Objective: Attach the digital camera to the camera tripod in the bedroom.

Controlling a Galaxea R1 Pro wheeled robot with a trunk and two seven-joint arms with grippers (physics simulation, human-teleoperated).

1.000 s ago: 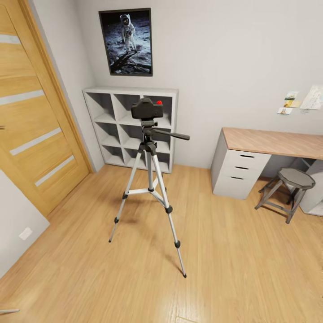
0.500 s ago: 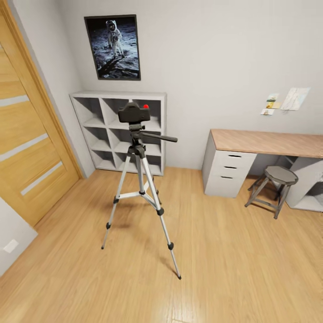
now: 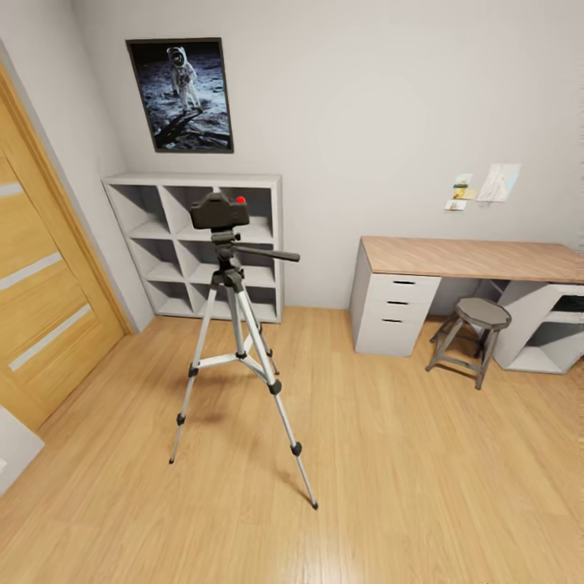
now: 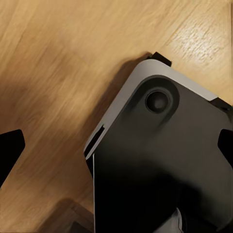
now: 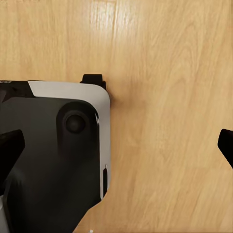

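Note:
The digital camera [image 3: 219,212], small and black with a red dot on top, sits on the head of the camera tripod [image 3: 236,328]. The tripod stands on the wood floor in front of the white cube shelf [image 3: 154,237], silver legs spread and pan handle pointing right. In the left wrist view my left gripper [image 4: 116,148] is open over the floor, its black fingertips [image 4: 9,151] far apart and nothing between them. My right gripper [image 5: 116,145] is open in the same way in the right wrist view. Both hang low beside my own grey and black base [image 4: 160,160].
A wooden door [image 3: 40,308] lines the left wall, and an astronaut poster [image 3: 180,96] hangs above the shelf. At right are a wood-topped desk [image 3: 470,258] with drawers and a grey stool [image 3: 474,324]. Open plank floor [image 3: 405,470] lies between me and the tripod.
The whole head view has shifted: tripod, shelf and desk sit further left in the picture. The camera stays on the tripod; nothing in the room has moved.

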